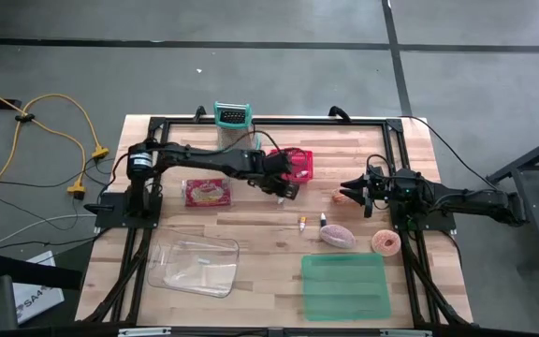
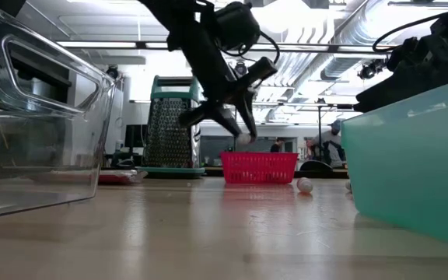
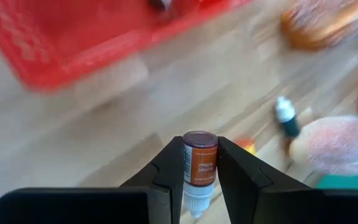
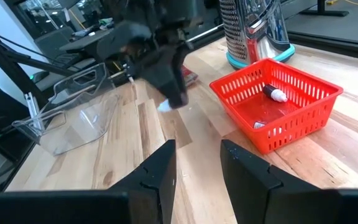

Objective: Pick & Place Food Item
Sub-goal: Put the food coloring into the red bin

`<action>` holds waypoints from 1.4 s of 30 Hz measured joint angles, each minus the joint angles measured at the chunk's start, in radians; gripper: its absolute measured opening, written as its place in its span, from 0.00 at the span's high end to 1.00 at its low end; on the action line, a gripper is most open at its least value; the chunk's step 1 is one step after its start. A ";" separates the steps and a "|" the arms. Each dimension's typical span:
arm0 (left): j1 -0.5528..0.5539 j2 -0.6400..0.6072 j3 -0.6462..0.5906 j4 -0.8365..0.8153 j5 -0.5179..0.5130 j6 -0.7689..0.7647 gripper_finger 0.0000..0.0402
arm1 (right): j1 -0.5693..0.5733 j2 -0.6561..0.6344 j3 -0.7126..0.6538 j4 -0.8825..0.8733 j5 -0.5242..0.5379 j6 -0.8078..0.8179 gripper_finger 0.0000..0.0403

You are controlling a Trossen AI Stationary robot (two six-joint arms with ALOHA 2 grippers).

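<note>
My left gripper (image 1: 286,187) hangs over the table just in front of the red basket (image 1: 299,164), shut on a small brown bottle (image 3: 199,165) with a white cap. In the low view the left gripper (image 2: 236,117) is above the basket's rim (image 2: 259,158). Another small bottle (image 4: 272,93) lies on the basket's floor. My right gripper (image 1: 349,192) waits open at the right, with nothing between its fingers (image 4: 160,168). My left gripper pinches the bottle's labelled body (image 3: 199,169) between its two fingers, which slant down from the table's left. The bottle lies along the fingers, white cap out beyond their tips and brown end back toward the palm. It is lifted clear of the table.
Two small bottles (image 1: 302,225) (image 1: 323,221), a pink food item (image 1: 337,235) and a doughnut (image 1: 386,242) lie on the table's near right. A green tray (image 1: 344,285) and a clear container (image 1: 195,265) are near the front edge. A wrapped food pack (image 1: 206,192) and a grater (image 1: 233,115) are at the back.
</note>
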State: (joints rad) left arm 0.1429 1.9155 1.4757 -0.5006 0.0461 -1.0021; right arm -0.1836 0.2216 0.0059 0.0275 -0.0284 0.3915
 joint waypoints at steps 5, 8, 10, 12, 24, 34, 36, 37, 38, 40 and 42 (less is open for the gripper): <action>0.041 -0.029 0.003 0.065 -0.005 0.074 0.81 | 0.000 0.000 0.000 0.001 0.000 0.000 0.72; 0.064 -0.033 0.003 0.098 -0.006 0.117 0.81 | 0.000 0.000 0.000 0.001 0.000 0.000 0.72; 0.076 -0.033 0.003 0.103 -0.005 0.130 0.81 | 0.000 0.000 0.000 0.001 0.000 0.000 0.72; 0.086 -0.033 0.003 0.117 -0.004 0.146 0.81 | 0.000 0.000 0.000 0.001 0.000 0.000 0.72; 0.185 -0.019 0.003 0.126 -0.056 0.294 0.81 | 0.000 0.000 0.000 0.002 0.000 0.000 0.72; 0.208 0.080 0.002 0.198 -0.036 0.356 0.81 | 0.000 0.000 0.000 0.000 0.002 0.000 0.72; 0.207 0.084 0.002 0.191 -0.028 0.356 0.81 | 0.000 0.000 0.000 0.001 0.000 0.000 0.72; 0.207 0.084 0.002 0.191 -0.026 0.356 0.81 | 0.000 0.000 0.000 0.001 0.001 0.000 0.72; 0.206 0.084 0.002 0.196 -0.026 0.357 0.81 | 0.000 0.000 0.000 0.001 0.000 0.000 0.72; 0.202 0.085 0.002 0.197 -0.026 0.357 0.81 | 0.000 0.000 0.000 0.001 0.000 0.000 0.72; 0.201 0.087 0.002 0.194 -0.027 0.351 0.81 | 0.000 0.000 0.000 0.001 0.001 0.000 0.72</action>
State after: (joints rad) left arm 0.3443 2.0022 1.4776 -0.3065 0.0196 -0.6509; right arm -0.1834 0.2214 0.0059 0.0280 -0.0275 0.3912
